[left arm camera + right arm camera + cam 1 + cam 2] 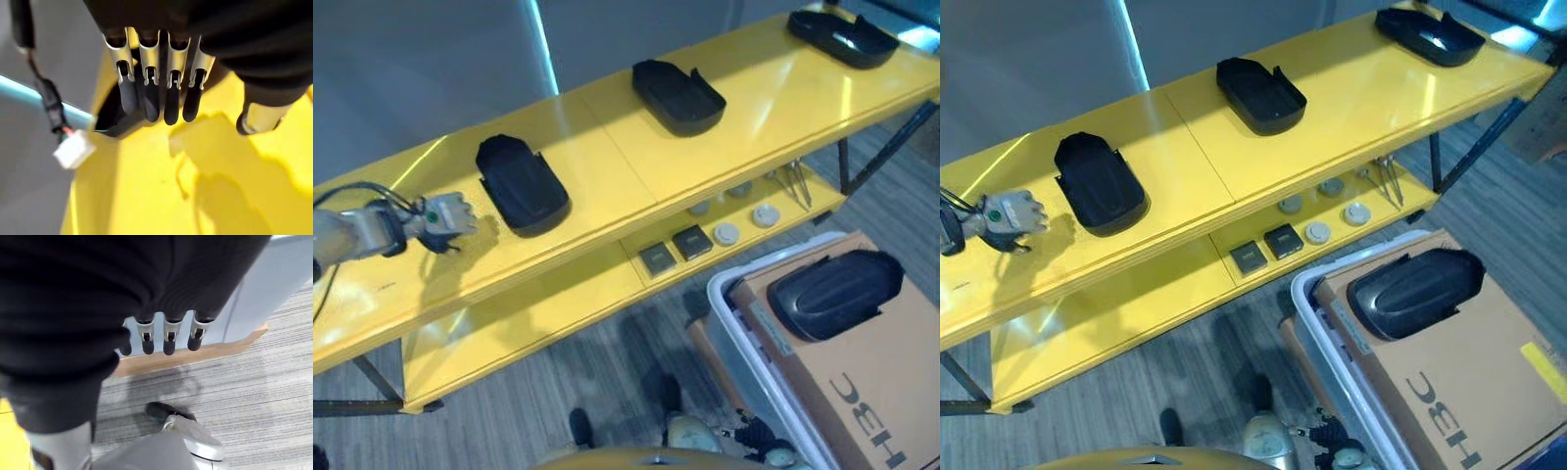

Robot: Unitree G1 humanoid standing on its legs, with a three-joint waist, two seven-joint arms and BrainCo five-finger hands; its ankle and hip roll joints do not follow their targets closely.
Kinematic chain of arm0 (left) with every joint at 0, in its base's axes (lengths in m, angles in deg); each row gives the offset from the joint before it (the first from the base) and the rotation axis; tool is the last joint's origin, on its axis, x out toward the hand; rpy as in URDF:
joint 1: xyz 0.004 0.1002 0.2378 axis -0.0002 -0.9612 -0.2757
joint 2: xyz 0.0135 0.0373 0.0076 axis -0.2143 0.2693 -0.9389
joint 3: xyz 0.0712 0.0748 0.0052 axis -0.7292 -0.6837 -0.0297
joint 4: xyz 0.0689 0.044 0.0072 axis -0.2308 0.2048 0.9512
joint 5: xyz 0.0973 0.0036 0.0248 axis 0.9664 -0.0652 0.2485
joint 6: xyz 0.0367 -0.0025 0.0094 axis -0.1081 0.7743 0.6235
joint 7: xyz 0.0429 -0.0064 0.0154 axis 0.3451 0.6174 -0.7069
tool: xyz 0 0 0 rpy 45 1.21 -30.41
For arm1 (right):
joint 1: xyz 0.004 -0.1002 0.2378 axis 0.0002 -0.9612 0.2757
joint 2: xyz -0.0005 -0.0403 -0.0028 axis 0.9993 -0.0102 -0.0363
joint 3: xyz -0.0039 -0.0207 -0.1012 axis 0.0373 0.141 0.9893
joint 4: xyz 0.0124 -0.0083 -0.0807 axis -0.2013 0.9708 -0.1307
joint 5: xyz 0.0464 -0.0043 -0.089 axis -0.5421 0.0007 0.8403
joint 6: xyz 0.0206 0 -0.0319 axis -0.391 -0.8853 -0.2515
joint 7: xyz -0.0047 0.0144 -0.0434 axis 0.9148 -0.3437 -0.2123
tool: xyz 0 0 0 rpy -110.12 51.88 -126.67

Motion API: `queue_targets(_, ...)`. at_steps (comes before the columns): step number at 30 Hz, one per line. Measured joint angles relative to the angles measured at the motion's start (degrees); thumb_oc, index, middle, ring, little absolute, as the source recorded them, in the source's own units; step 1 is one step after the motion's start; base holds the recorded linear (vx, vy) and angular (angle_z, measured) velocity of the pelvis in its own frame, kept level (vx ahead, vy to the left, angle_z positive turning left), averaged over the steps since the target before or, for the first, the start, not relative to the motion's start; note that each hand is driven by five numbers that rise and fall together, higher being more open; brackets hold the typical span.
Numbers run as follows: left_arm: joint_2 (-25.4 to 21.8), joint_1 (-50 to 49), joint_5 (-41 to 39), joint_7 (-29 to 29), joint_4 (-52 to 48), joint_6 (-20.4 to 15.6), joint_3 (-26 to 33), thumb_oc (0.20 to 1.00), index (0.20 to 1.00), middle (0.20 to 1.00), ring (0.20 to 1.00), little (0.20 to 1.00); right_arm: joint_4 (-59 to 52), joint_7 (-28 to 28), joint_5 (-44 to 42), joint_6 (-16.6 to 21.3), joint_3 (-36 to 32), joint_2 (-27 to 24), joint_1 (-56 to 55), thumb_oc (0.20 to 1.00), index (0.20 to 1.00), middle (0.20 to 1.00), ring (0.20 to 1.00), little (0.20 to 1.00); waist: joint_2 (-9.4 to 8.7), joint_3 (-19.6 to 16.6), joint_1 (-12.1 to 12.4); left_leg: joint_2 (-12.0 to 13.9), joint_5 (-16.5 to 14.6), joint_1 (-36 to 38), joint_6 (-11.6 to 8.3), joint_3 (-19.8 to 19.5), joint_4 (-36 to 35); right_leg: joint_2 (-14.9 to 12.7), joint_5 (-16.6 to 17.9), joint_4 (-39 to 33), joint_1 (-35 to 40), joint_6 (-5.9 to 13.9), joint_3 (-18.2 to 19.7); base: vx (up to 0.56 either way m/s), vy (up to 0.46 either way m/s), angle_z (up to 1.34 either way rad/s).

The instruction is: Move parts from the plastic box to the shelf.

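Left wrist view has my left hand (161, 93) loose and empty over the yellow shelf (607, 157); right hand (166, 340) hangs relaxed. Next black part (832, 292) sits on cardboard in the plastic box (744, 343). Looks light, stiff, slick, so I'd grab its rim.
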Motion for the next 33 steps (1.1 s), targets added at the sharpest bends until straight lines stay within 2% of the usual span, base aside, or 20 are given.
queue_targets(1,0.1,-6.6,-2.7,-1.4,-4.5,2.1,9.6,1.0,1.0,1.0,1.0,1.0,-1.0,0.0,-0.2,0.2,-0.5,0.3,-1.0,1.0,1.0,1.0,1.0,1.0,-1.07,-0.1,0.7,0.1,0.2,-0.1,0.0,0.1,0.0,0.1,0.0,0.0,-0.2,-0.1,0.3,-0.01,-0.022,0.04)
queue_targets(2,0.0,-10.8,-4.1,-2.5,-7.9,2.9,14.8,1.0,1.0,1.0,1.0,1.0,-1.5,0.0,-0.2,0.7,-0.5,0.7,-1.7,1.0,1.0,1.0,1.0,1.0,-1.94,-0.4,1.3,0.2,0.3,-0.4,0.04,0.0,0.0,0.2,-0.1,0.0,-0.3,-0.24,0.0,0.0,-0.011,0.04)
queue_targets(3,0.8,-20.4,-5.4,-2.7,-13.4,3.0,25.2,1.0,1.0,1.0,1.0,1.0,-2.2,0.0,-0.2,0.6,-2.2,1.5,-2.0,1.0,1.0,1.0,1.0,1.0,-2.62,-0.4,2.0,0.1,0.3,-0.2,0.1,-0.2,0.0,0.1,-0.1,0.0,0.0,-0.2,-0.4,-0.02,-0.012,0.06)
queue_targets(4,3.5,-28.8,-7.3,-3.1,-17.4,3.3,35.0,1.0,1.0,1.0,1.0,1.0,-2.7,-0.2,-0.2,0.7,-3.7,1.9,-2.9,1.0,1.0,1.0,1.0,1.0,-2.72,-0.4,2.2,0.1,0.1,0.2,0.01,-0.2,0.0,0.0,-0.2,0.0,0.3,-0.16,-0.4,0.0,-0.009,0.07)
queue_targets(5,8.7,-44.6,-10.2,-3.8,-24.6,2.7,50.9,1.0,1.0,1.0,1.0,1.0,-2.8,0.0,-0.1,0.5,-4.3,3.0,-2.7,1.0,1.0,1.0,1.0,1.0,-3.18,-0.2,2.0,0.0,-0.1,0.5,0.22,-0.2,0.0,-0.2,-0.6,0.0,0.9,0.26,-0.7,0.0,0.0,0.0)
queue_targets(6,15.4,-53.0,-12.4,-4.2,-27.8,2.6,60.9,1.0,1.0,1.0,1.0,1.0,-2.8,-0.1,0.0,0.5,-4.8,3.5,-2.7,1.0,1.0,1.0,1.0,1.0,-3.17,-0.2,1.8,-0.1,-0.4,0.7,0.36,0.0,0.0,-0.3,-0.7,0.0,0.8,0.29,-0.4,0.01,-0.01,0.04)
queue_targets(8,33.1,-58.1,-21.3,-4.1,-32.8,3.0,71.2,1.0,1.0,1.0,1.0,1.0,-2.6,-0.6,-0.1,-0.2,-5.4,4.3,-3.2,1.0,1.0,1.0,1.0,1.0,-2.93,0.2,2.6,-0.5,-0.5,0.7,0.44,-0.4,0.0,-0.8,-1.0,0.0,1.2,0.61,-0.8,-0.01,-0.007,0.14)
queue_targets(9,38.0,-58.5,-24.7,-4.2,-35.0,3.1,72.7,1.0,1.0,1.0,1.0,1.0,-1.7,-0.5,0.1,-0.8,-5.2,4.3,-2.8,1.0,1.0,1.0,1.0,1.0,-3.24,0.6,2.9,-0.6,-0.4,0.7,0.57,-0.9,0.0,-0.9,-1.0,-0.2,1.3,0.66,-0.8,-0.04,0.0,0.32)
queue_targets(10,44.0,-56.8,-34.2,-4.0,-37.9,2.7,67.6,1.0,1.0,1.0,1.0,1.0,-1.3,-0.6,1.2,-2.2,-4.2,4.9,-1.7,1.0,1.0,1.0,1.0,1.0,-3.88,0.9,4.8,-0.7,-0.4,0.6,0.73,-1.6,0.0,-0.9,-1.3,-0.1,1.5,0.77,-1.4,-0.02,0.002,0.2)
queue_targets(11,47.1,-57.3,-38.3,-3.1,-40.4,1.6,66.0,0.504,0.504,0.504,0.504,0.504,-0.5,-0.4,1.5,-2.5,-4.1,4.5,-0.6,1.0,1.0,1.0,1.0,1.0,-3.79,1.5,5.0,-0.8,-0.5,0.7,0.82,-1.7,0.0,-1.1,-1.2,-0.4,1.7,0.82,-1.3,-0.04,0.002,0.14)
queue_targets(12,48.4,-57.7,-41.2,-2.1,-41.4,0.4,63.3,0.2,0.2,0.2,0.2,0.2,-0.5,-0.5,1.7,-2.8,-4.2,4.8,0.3,1.0,1.0,1.0,1.0,1.0,-4.2,1.8,4.8,-0.9,-0.5,0.7,0.83,-1.7,0.0,-1.2,-1.2,-0.4,1.8,0.88,-1.3,0.0,0.0,0.0)
queue_targets(14,49.4,-57.9,-48.3,2.1,-42.8,-1.3,57.5,0.2,0.2,0.2,0.2,0.2,-1.4,-0.5,1.8,-3.0,-4.2,4.8,1.9,1.0,1.0,1.0,1.0,1.0,-4.64,2.6,4.6,-1.0,-0.3,0.6,0.92,-1.7,0.0,-1.4,-0.9,-0.4,1.6,1.03,-1.3,-0.02,-0.002,-0.03)
queue_targets(18,47.8,-57.8,-58.2,9.8,-42.5,-1.4,50.3,0.2,0.2,0.2,0.2,0.2,-1.7,-1.1,1.8,-3.3,-3.0,4.4,3.7,1.0,1.0,1.0,1.0,1.0,-3.15,4.8,3.2,-1.1,-0.4,0.5,1.21,-1.6,-0.1,-1.4,-0.7,-0.4,1.5,1.14,-1.2,-0.02,-0.004,-0.02)
queue_targets(20,49.6,-57.6,-60.7,11.8,-42.5,-1.4,47.1,0.2,0.2,0.2,0.2,0.2,-1.8,-1.8,1.7,-3.4,-2.1,4.0,4.3,1.0,1.0,1.0,1.0,1.0,-2.96,5.7,3.2,-1.0,-0.2,0.5,1.05,-1.7,0.0,-1.1,-0.6,-0.4,1.5,1.02,-1.2,-0.05,-0.016,-0.03)
queue_targets(22,53.4,-54.9,-68.0,13.7,-40.9,-0.3,42.2,0.2,0.2,0.2,0.2,0.2,-1.5,-2.6,1.4,-3.5,-0.8,3.5,5.2,1.0,1.0,1.0,1.0,1.0,-2.93,6.4,3.2,-1.0,0.0,-0.7,1.22,-1.8,0.0,-1.1,-0.5,-0.4,0.5,0.97,-1.3,-0.06,-0.02,0.04)
queue_targets(23,53.7,-53.6,-69.8,14.7,-40.2,0.4,40.6,0.2,0.2,0.2,0.2,0.2,-1.6,-2.7,1.3,-3.5,-0.5,3.7,6.1,1.0,1.0,1.0,1.0,1.0,-3.14,7.0,3.0,-1.0,0.1,-1.1,1.24,-1.9,0.0,-1.1,-0.4,-0.4,0.1,0.79,-1.3,-0.05,-0.02,0.06)
queue_targets(27,53.9,-46.6,-73.0,15.7,-35.3,3.1,37.1,0.2,0.2,0.2,0.2,0.2,-1.4,-3.8,1.1,-3.6,0.3,3.9,7.8,1.0,1.0,1.0,1.0,1.0,-3.15,7.5,2.1,-1.0,0.5,-2.4,1.34,-1.9,0.0,-1.0,-0.2,-0.4,-1.3,0.77,-1.4,0.0,0.0,-0.01)
queue_targets(33,55.9,-37.3,-74.0,13.0,-30.8,4.1,36.0,0.2,0.2,0.2,0.2,0.2,-1.1,-4.9,1.1,-4.5,0.4,3.9,8.2,1.0,1.0,1.0,1.0,1.0,-3.05,8.4,1.1,-1.0,0.4,-3.4,1.39,-1.7,0.0,-1.0,-0.3,-0.4,-2.4,0.84,-1.3,0.01,-0.002,0.0)
